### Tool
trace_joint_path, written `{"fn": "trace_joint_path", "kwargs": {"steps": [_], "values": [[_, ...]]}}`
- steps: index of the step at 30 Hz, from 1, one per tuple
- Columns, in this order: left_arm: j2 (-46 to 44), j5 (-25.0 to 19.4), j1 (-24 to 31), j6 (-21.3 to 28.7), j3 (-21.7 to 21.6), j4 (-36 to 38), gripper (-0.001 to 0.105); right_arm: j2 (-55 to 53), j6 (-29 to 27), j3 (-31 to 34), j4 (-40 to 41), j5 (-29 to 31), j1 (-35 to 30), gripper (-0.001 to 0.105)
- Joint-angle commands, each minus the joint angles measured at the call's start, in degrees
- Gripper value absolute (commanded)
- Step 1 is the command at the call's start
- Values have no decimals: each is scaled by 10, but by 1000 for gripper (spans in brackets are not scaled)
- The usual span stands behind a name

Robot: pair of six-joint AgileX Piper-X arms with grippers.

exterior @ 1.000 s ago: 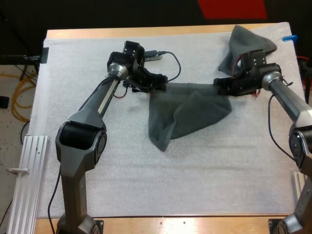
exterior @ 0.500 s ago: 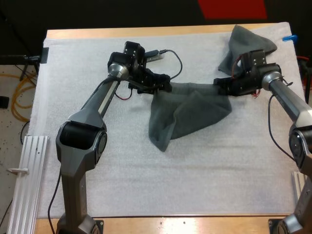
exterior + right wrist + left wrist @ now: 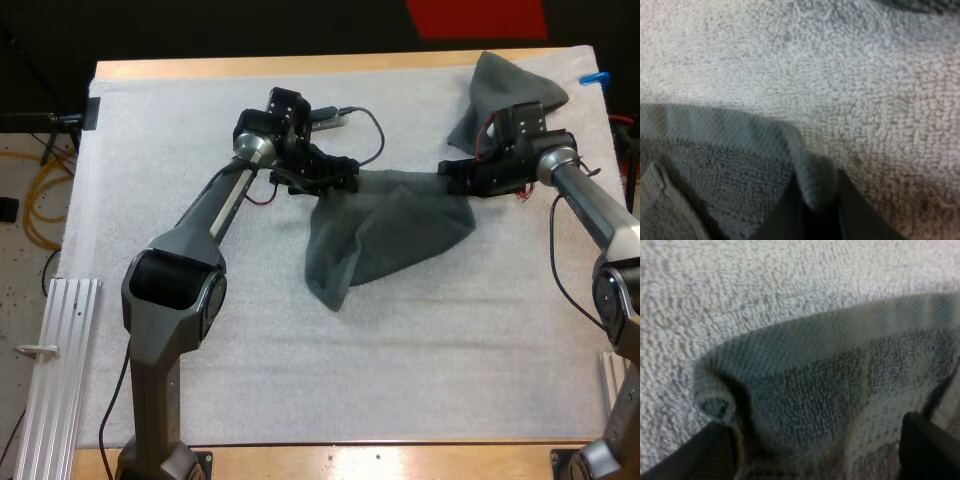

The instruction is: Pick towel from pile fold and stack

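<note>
**Inspector:** Surface?

**Arm:** White mat (image 3: 150, 120) over the wooden table (image 3: 300, 66), lying flat.

**Inspector:** Item under handling?

**Arm:** One dark grey-green towel (image 3: 385, 235), mid-mat. Its far edge runs from my right gripper to beneath my left one. The rest drapes toward me in an uneven flap resting on the mat. A second, crumpled towel (image 3: 505, 80) sits at the far right corner, just behind my right arm.

**Inspector:** Grip status?

**Arm:** Right gripper (image 3: 452, 180): nearly closed, pinching the towel's right corner, with the hem rolled up between the fingers (image 3: 790, 215). Left gripper (image 3: 340, 180): about two-thirds open just above the left corner, not clamping the cloth.

**Inspector:** Handling properties?

**Arm:** Soft, light and limp. The terry pile should give good friction, and there is no breakage risk. It keeps no shape, so it will sag wherever it is unsupported. It is best held at the hemmed corners, where the weave looks firmer — a mid-edge pinch would likely let the corners droop and spoil the fold.
</note>
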Motion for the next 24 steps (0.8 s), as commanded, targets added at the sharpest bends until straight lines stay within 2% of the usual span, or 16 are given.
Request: {"fn": "trace_joint_path", "kwargs": {"steps": [1, 4, 8, 11, 13, 17, 21, 24], "values": [[3, -17, -5, -1, 0, 3, 62, 8, -7, 3, 15, -9, 6, 0], [3, -45, -5, -1, 0, 1, 51, 8, -7, 3, 15, -9, 6, 0], [3, -50, -5, 3, 0, -2, 38, 8, -7, 3, 15, -9, 6, 0], [3, -49, -5, 3, 0, -7, 18, 8, -7, 3, 15, -9, 6, 0], [3, -49, -5, 6, 0, -7, 0, 8, -7, 3, 15, -9, 6, 0], [-3, -56, -5, 26, 0, -7, 0, 2, -11, 3, 15, -9, 6, 0], [-35, -82, -5, 64, 0, -7, 0, -26, -46, 3, 15, -7, 6, 0], [-70, -85, -5, 91, 0, -7, 0, -58, -72, 3, 15, -5, 7, 0]]}}
